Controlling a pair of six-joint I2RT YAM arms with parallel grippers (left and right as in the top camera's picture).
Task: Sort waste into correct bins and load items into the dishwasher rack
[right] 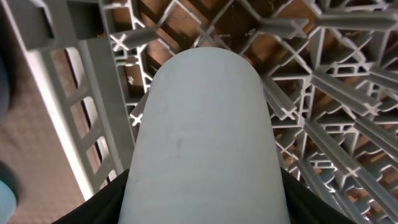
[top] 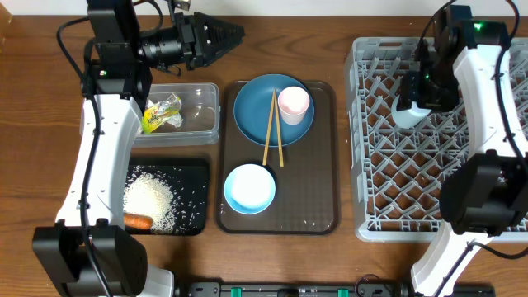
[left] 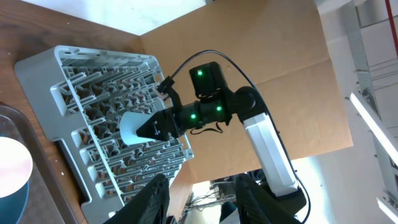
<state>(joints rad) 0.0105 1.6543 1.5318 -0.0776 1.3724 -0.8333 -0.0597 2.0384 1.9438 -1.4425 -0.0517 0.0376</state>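
Observation:
My right gripper (top: pixel 412 97) is shut on the small light-blue cup (top: pixel 407 116), holding it over the left part of the grey dishwasher rack (top: pixel 388 190). In the right wrist view the cup (right: pixel 202 124) fills the space between the dark fingers (right: pixel 93 208), with the rack lattice (right: pixel 323 81) just beyond. My left gripper (top: pixel 233 35) hangs open and empty at the back of the table, pointing right. In its own view the left gripper (left: pixel 202 186) faces the rack (left: pixel 74 93) and the held cup (left: pixel 132 127).
A brown serving tray (top: pixel 318 206) holds the blue plate (top: pixel 256 111) with the pink cup (top: pixel 294 103) and chopsticks (top: pixel 270 132), plus the white bowl (top: pixel 249 188). The clear tub (top: pixel 202 103) holds the snack wrapper (top: pixel 161 113). Rice (top: pixel 148 198) and a carrot (top: pixel 139 220) lie in the black tray (top: pixel 194 169).

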